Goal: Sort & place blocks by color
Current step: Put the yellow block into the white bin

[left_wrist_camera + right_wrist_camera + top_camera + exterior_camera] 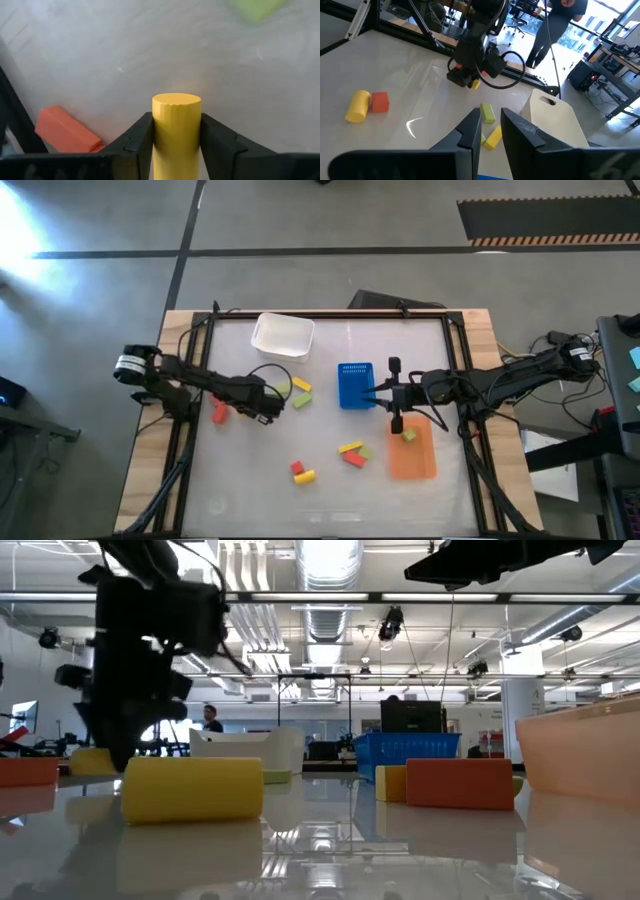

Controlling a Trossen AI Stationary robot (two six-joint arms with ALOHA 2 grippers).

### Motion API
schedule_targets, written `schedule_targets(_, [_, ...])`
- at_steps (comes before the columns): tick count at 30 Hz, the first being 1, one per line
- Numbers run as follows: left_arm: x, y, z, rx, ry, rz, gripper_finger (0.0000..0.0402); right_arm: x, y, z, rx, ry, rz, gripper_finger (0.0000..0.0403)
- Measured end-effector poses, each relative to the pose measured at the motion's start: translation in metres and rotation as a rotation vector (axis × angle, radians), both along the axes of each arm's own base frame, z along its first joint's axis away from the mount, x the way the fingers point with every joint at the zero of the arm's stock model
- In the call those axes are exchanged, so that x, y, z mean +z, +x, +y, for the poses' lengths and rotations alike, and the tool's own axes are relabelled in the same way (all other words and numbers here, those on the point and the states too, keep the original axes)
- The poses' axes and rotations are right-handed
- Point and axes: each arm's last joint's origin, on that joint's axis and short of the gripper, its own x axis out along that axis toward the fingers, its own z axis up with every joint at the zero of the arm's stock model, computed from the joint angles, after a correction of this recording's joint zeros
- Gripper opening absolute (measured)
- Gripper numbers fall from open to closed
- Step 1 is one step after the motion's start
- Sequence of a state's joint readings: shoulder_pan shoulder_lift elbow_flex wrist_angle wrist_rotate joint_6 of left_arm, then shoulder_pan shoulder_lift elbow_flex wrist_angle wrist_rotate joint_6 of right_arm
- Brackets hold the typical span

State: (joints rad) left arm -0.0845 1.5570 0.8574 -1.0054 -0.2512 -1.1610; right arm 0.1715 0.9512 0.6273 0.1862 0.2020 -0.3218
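Small yellow, red and green blocks lie scattered on the white table. A green and a yellow one lie near the middle, and others nearer the front. One green block lies in the orange tray. My left gripper is low over the table's left half, shut on a yellow block, with a red block beside it. My right gripper hovers between the blue tray and the orange tray, narrowly open and holding nothing. My left gripper pinches the yellow block between its two fingers, one on each long side. The block's rounded end sticks out past the fingertips. The fingers point down at a slant toward the table. Whether the block is clear of the table I cannot tell.
A white square tub stands at the far side, left of the blue tray. In the low view a yellow block and a red block lie close to the near edge. A person stands beyond the table.
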Motion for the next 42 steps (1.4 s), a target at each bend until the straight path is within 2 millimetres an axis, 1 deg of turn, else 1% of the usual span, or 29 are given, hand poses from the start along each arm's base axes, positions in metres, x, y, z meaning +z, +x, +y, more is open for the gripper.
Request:
schedule_targets(2, [0.013,0.007,0.000,-0.073,-0.006,0.014,0.0114,0.000,0.000,0.000,0.000,0.000,0.000,0.0063])
schedule_targets(5, [0.039,0.019,-0.001,-0.242,-0.011,0.031,0.0114,0.000,0.000,0.000,0.000,0.000,0.000,0.0063])
schedule_targets(7, [0.058,0.027,-0.002,-0.426,-0.022,0.046,0.0114,0.000,0.000,0.000,0.000,-0.001,0.000,0.0063])
schedule_targets(10, [0.083,0.041,-0.003,-0.786,-0.019,0.049,0.0114,0.000,0.000,0.000,0.001,-0.003,0.000,0.0063])
schedule_targets(12, [0.097,0.047,-0.002,-1.009,0.011,0.068,0.0114,0.000,0.000,0.000,0.001,-0.003,0.003,0.0063])
schedule_targets(13, [0.104,0.050,0.000,-1.090,0.051,0.088,0.0114,0.000,0.000,0.000,0.000,-0.004,0.004,0.0063])
schedule_targets(15, [0.113,0.055,0.009,-1.186,0.153,0.136,0.0122,-0.001,0.000,0.000,0.001,-0.005,0.010,0.0063])
schedule_targets(19, [0.128,0.067,0.037,-1.238,0.266,0.120,0.0131,0.000,-0.002,0.000,0.001,-0.004,0.009,0.0063])
schedule_targets(25, [0.135,0.078,0.087,-1.296,0.391,0.046,0.0122,0.003,-0.006,-0.001,-0.002,0.008,0.006,0.0063])
schedule_targets(28, [0.134,0.082,0.112,-1.287,0.429,-0.006,0.0122,0.002,-0.007,-0.001,-0.004,0.013,0.018,0.0063])
schedule_targets(30, [0.132,0.084,0.125,-1.276,0.450,-0.006,0.0122,0.002,-0.007,-0.001,-0.005,0.015,0.022,0.0063])
schedule_targets(32, [0.127,0.085,0.139,-1.269,0.452,0.005,0.0122,0.002,-0.007,-0.001,-0.005,0.015,0.022,0.0063])
schedule_targets(36, [0.110,0.088,0.160,-1.260,0.404,0.021,0.0121,0.002,-0.007,-0.001,-0.005,0.012,0.025,0.0063])
schedule_targets(42, [0.085,0.092,0.178,-1.264,0.333,0.081,0.0121,0.002,-0.007,-0.001,-0.005,0.010,0.025,0.0063])
